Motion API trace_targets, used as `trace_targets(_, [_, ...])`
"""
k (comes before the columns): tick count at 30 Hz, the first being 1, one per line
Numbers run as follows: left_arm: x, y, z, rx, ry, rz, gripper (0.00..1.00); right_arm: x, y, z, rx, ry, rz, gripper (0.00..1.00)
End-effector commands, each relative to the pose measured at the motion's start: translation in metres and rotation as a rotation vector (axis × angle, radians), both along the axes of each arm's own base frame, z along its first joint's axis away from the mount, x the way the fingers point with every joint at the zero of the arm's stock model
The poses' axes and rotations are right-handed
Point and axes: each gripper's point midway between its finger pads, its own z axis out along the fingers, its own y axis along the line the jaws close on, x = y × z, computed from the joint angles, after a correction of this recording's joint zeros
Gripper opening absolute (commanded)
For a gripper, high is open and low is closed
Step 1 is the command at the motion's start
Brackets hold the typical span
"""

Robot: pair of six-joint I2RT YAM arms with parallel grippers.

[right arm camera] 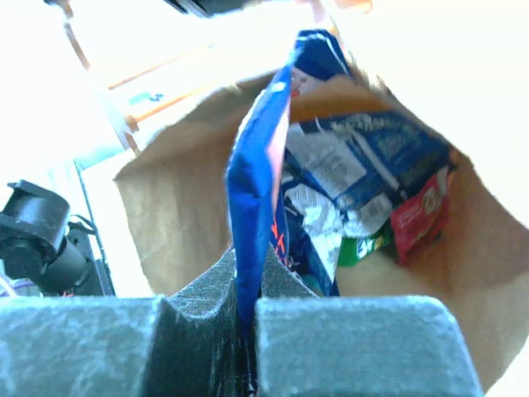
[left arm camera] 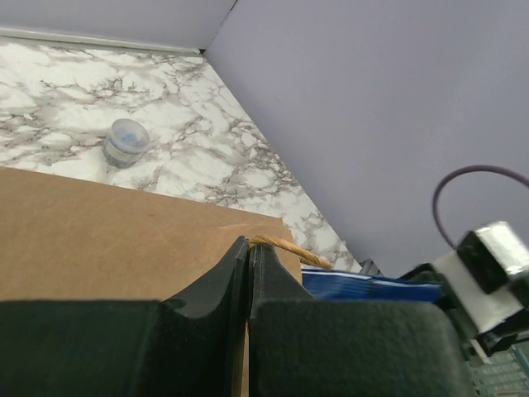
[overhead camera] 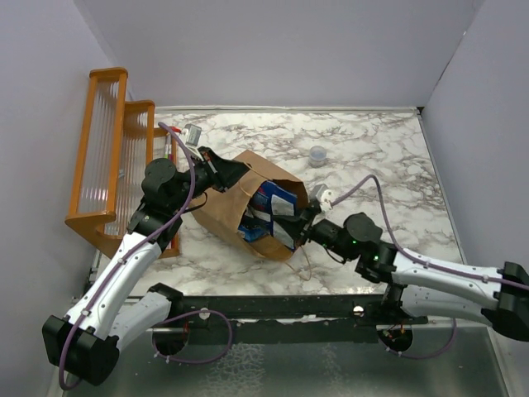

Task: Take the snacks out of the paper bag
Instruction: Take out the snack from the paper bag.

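The brown paper bag [overhead camera: 227,207] lies tilted on the marble table, its mouth toward the right arm. My left gripper [overhead camera: 225,174] is shut on the bag's top rim by a twisted handle [left arm camera: 289,248]; the bag wall [left arm camera: 99,240] fills the lower left of the left wrist view. My right gripper [overhead camera: 299,225] is at the bag's mouth, shut on a blue snack packet [right arm camera: 256,182] that stands edge-on between its fingers. Several more packets lie inside the bag [right arm camera: 165,207]: blue and white [right arm camera: 364,157], red [right arm camera: 421,215], green [right arm camera: 364,246]. Blue packets [overhead camera: 273,211] show in the top view.
An orange wooden rack [overhead camera: 107,157] stands at the left edge. A small clear round cup [overhead camera: 317,155] sits on the table behind the bag; it also shows in the left wrist view [left arm camera: 126,142]. Purple walls enclose the table.
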Motion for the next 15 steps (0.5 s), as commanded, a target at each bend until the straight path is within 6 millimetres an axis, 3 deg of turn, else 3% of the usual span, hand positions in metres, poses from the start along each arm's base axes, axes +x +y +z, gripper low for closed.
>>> trace_targets(1, [0.002,0.005,0.019,0.001,-0.061,0.038,0.00,-0.023,-0.024,0.022,-0.089,-0.172,0.085,0.01])
trace_targets(4, [0.004,0.006,0.018,0.013,-0.060,0.046,0.00,-0.032,-0.040,0.045,-0.076,-0.186,0.086,0.01])
trace_targets(10, [0.005,0.008,0.018,0.051,-0.073,0.052,0.00,-0.044,-0.066,0.111,0.041,-0.264,0.062,0.02])
trace_targets(12, [0.004,0.008,0.019,0.054,-0.080,0.047,0.00,-0.040,-0.077,0.132,0.055,-0.290,0.014,0.02])
trace_targets(15, [0.003,0.007,0.020,0.074,-0.093,0.034,0.00,-0.018,-0.104,0.154,0.032,-0.298,-0.164,0.02])
